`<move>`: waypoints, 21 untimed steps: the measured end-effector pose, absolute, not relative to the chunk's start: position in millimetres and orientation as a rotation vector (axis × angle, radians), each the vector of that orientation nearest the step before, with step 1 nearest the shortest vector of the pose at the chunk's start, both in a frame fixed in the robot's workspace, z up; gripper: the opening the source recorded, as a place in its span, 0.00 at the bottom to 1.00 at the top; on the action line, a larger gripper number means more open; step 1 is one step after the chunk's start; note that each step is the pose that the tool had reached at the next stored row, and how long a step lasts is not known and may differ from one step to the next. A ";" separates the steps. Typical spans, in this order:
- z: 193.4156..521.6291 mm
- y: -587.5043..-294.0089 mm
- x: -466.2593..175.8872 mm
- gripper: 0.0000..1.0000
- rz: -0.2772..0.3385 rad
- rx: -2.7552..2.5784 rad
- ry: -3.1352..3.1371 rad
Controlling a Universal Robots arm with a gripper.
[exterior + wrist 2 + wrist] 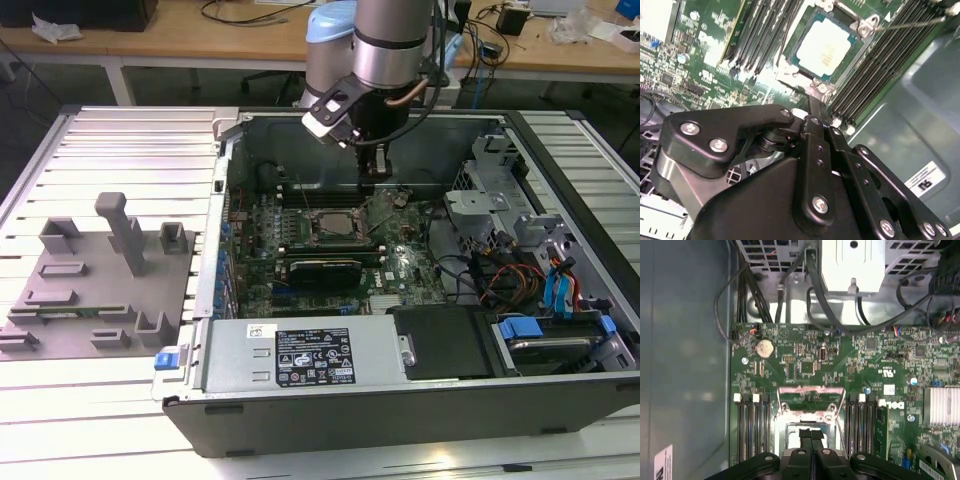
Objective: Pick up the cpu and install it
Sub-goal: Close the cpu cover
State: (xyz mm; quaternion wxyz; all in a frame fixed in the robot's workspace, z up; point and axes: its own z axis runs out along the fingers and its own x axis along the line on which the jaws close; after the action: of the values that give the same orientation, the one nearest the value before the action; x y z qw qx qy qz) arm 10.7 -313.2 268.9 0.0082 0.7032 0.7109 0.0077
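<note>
End effector: the end effector (811, 434) has its fingers pressed together with nothing between them. It hangs low inside the computer case (400, 410), just over the right-hand side of the socket (788, 70).
Cpu: the cpu (824, 47) lies in the socket with its pale metal top up, and looks level as far as the second wrist view lets me judge.
Socket hardware: the hinged frame (811, 390) is flipped open and the thin lever (905, 22) stands off to one side, so nothing clamps the chip.
Risk, seating: if a corner rides on the socket rim, any downward press could bend the contacts beneath.
Risk, contact: with the fingertips this close, a sideways drift could nudge the loose chip out of line or scrape its top.
Risk, surroundings: the memory slots (880, 60) flank the socket on both sides, and a tilted move could strike them or the lever.
Beyond: the circuit board (805, 360) fills the case floor, and a grey fixture (100, 290) sits well apart on the bench (100, 420).
</note>
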 end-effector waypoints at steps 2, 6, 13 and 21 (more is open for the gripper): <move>268.8 -313.2 18.4 0.11 0.024 2.198 2.222; 268.9 -313.2 33.7 0.11 0.024 2.198 2.222; 268.8 -313.2 59.5 0.11 0.024 2.198 2.222; 268.5 -313.3 69.2 0.11 0.024 2.198 2.222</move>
State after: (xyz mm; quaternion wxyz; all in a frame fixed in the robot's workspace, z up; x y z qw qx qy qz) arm 69.2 -313.3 268.5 0.0082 0.7032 0.7109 0.0077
